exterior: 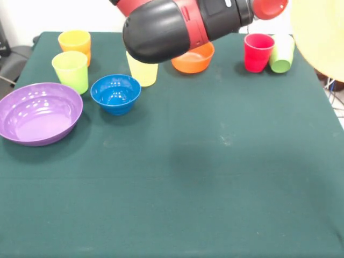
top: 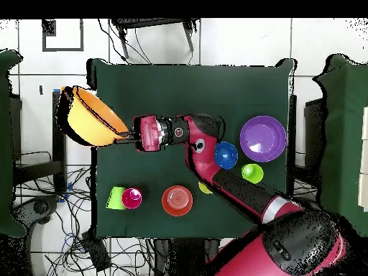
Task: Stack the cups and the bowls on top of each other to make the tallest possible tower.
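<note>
no tower on the table (exterior: pixel 215 177) that we can see; cups & bowls sit apart. the big orange-yellow bowl (top: pixel 90 115) is up off the cloth, tilted on edge, out past one side of the table in the overhead view; in the front view it's only a pale yellow curve at the top right corner. the gripper (top: pixel 128 135) has its fingers clamped on that bowl's rim, w/ the red & black arm (top: pixel 215 169) reaching across the table to it.

rest, front view: the purple bowl (exterior: pixel 38 112) sits at the left edge, wide & shallow, open side up. just right of it the small blue bowl (exterior: pixel 115 93), upright, close to but apart from the purple one. behind those, the lime cup (exterior: pixel 71 71) & the orange cup (exterior: pixel 75 44), both upright, near each other. the pale yellow cup (exterior: pixel 143 72) stands just behind-right of the blue bowl, its top hidden by the arm. the red-orange bowl (exterior: pixel 193 59) sits further right along the far side, partly behind the arm. at the far right, the red cup (exterior: pixel 258 51) stands upright, & the green cup (exterior: pixel 281 54) lies tipped over right beside it; we can't tell if they touch.
</note>
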